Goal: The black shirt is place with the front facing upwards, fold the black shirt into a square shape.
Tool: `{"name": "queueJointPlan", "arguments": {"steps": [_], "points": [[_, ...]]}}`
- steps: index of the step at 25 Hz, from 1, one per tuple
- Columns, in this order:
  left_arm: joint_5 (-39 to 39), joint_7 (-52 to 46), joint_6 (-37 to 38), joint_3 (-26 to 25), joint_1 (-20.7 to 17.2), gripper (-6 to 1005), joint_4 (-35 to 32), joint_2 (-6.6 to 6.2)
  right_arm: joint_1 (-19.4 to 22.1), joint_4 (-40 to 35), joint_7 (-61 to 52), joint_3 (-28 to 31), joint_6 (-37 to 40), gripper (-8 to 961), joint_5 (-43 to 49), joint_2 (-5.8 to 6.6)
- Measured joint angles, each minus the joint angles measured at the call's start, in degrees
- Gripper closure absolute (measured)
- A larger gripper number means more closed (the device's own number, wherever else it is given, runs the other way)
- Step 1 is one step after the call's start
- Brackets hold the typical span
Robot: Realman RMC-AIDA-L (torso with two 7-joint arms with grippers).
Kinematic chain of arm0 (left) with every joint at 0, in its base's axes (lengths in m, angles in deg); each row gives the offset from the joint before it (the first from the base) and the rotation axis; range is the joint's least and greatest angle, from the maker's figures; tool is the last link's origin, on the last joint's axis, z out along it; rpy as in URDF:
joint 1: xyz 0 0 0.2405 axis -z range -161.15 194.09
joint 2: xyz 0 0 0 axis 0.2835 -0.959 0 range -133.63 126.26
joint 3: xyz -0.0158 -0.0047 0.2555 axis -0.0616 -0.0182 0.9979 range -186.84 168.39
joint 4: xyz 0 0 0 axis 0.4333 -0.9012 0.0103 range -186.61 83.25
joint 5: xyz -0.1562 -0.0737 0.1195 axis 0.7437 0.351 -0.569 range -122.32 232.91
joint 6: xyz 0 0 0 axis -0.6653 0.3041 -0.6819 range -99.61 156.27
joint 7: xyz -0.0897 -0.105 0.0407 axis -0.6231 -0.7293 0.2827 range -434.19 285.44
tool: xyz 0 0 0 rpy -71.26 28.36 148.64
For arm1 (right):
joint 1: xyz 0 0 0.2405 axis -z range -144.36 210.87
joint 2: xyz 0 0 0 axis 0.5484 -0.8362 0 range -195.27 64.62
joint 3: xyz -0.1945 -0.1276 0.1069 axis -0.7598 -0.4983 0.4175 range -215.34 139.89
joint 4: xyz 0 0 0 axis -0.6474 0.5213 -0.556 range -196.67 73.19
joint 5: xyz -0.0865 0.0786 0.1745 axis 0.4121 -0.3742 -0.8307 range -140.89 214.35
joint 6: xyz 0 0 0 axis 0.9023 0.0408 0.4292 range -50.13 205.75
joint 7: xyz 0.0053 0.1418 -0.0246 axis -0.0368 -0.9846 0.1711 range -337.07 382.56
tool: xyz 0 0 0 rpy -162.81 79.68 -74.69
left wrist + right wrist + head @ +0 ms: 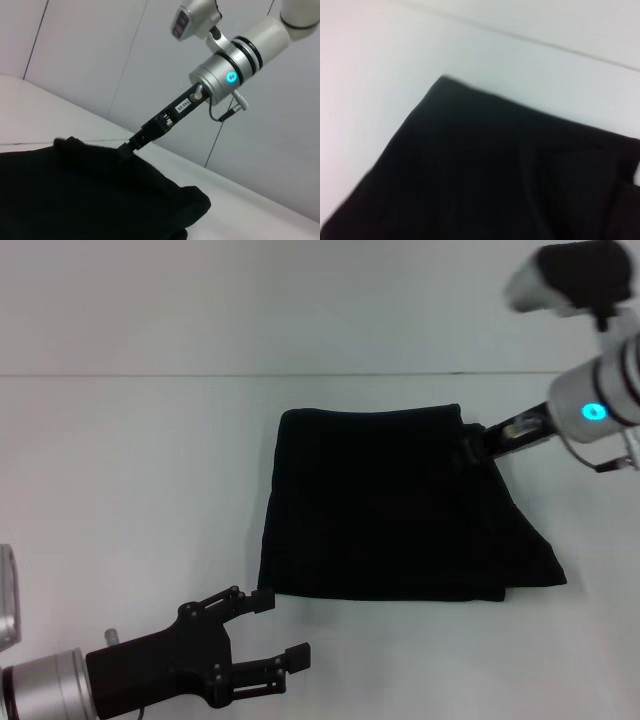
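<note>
The scene is lit brightly and evenly from above, and the plain white table (130, 490) is rendered without glare. Only a thin, soft shadow is cast along the edges of the large black soft-fabric shirt (380, 505), whose folds are lost in near-uniform darkness. A cyan indicator light is seen glowing on the silver right arm (600, 400). In the right wrist view the shirt's edge (435, 95) is smeared by blur, and a faint pink tint is noticed at one side.
</note>
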Motion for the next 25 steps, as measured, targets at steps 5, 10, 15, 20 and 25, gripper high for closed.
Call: {"name": "queueJointPlan", "arguments": {"steps": [5, 10, 15, 20, 25], "points": [[0.0, 0.02, 0.01, 0.0, 0.04, 80, 0.0, -0.06, 5.7, -1.75, 2.67, 6.01, -0.04, 931, -8.65, 0.81], [0.0, 0.03, 0.01, -0.02, 0.18, 80, 0.0, -0.11, 10.79, -0.09, 8.01, 12.5, -0.46, 931, -19.53, 1.15], [0.0, 0.03, 0.01, 0.06, 0.35, 81, -0.01, -0.11, 12.46, 7.24, 13.66, 16.02, -1.48, 930, -26.2, 1.68], [0.0, 0.03, 0.01, 0.05, 0.41, 81, -0.04, -0.02, 13.44, 12.79, 19.08, 18.99, -4.85, 929, -30.56, 1.21], [0.0, 0.03, 0.01, 0.03, 0.34, 81, -0.02, 0.07, 15.62, 15.24, 22.92, 21.43, -5.59, 929, -36.25, 1.27]]}}
